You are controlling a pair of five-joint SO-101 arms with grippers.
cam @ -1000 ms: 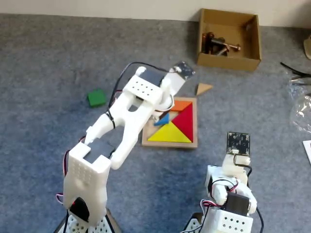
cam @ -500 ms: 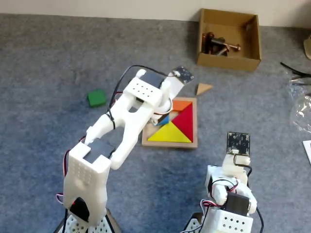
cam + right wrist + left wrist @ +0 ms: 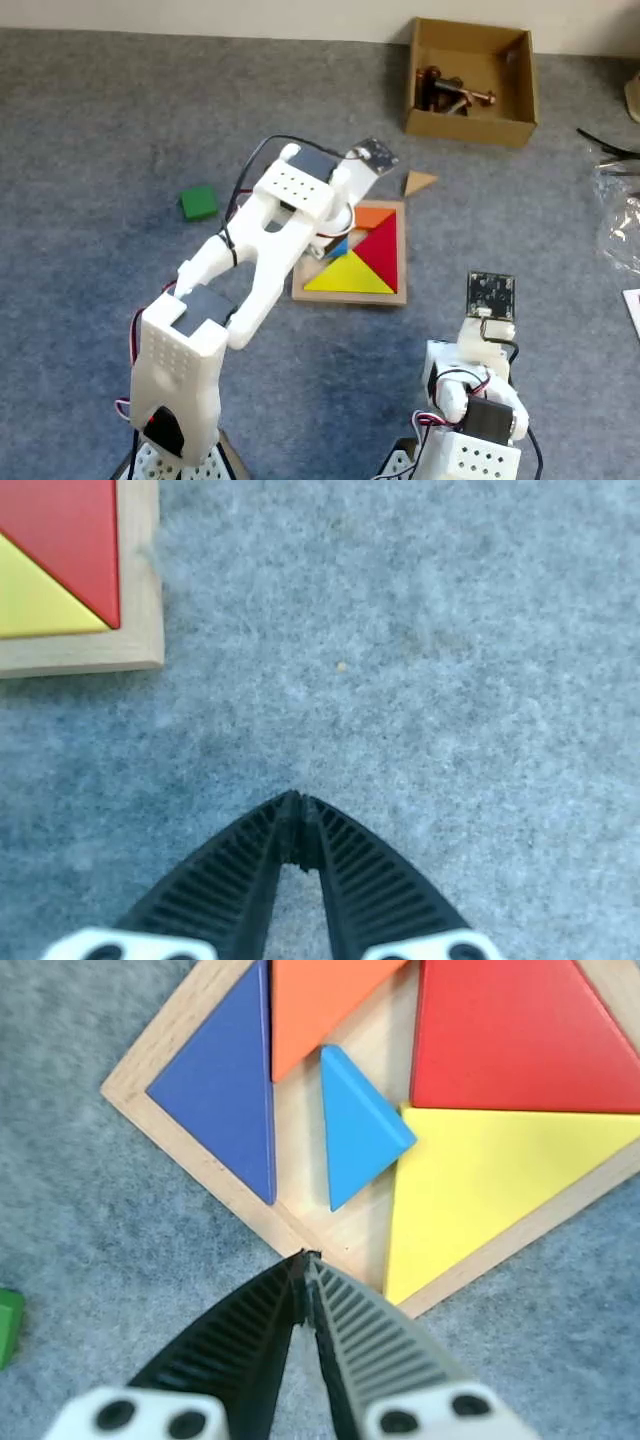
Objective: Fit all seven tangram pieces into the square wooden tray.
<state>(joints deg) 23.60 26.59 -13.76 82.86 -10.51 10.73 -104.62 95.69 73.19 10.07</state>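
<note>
Tray (image 3: 350,297) mid-carpet, five pieces inside. Left gripper (image 3: 305,1262) closed, empty, tip over its rim beside light blue triangle (image 3: 358,1130), which lies loose in gap. Likely step: nudge triangle flush. Push against flat edge, low, slowly. Right gripper (image 3: 297,805) closed, empty.

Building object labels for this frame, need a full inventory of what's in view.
tray: 1, wood, mid-table
red triangle: 1, in tray
yellow triangle: 1, in tray
dark blue triangle: 1, in tray
light blue triangle: 1, in tray
orange piece: 1, in tray
green piece: 1, on carpet, apart from tray
tan triangle: 1, between tray and box
box: 1, cardboard, far side
carpet: grey
left gripper: shut, over tray corner
right gripper: shut, over carpet
</note>
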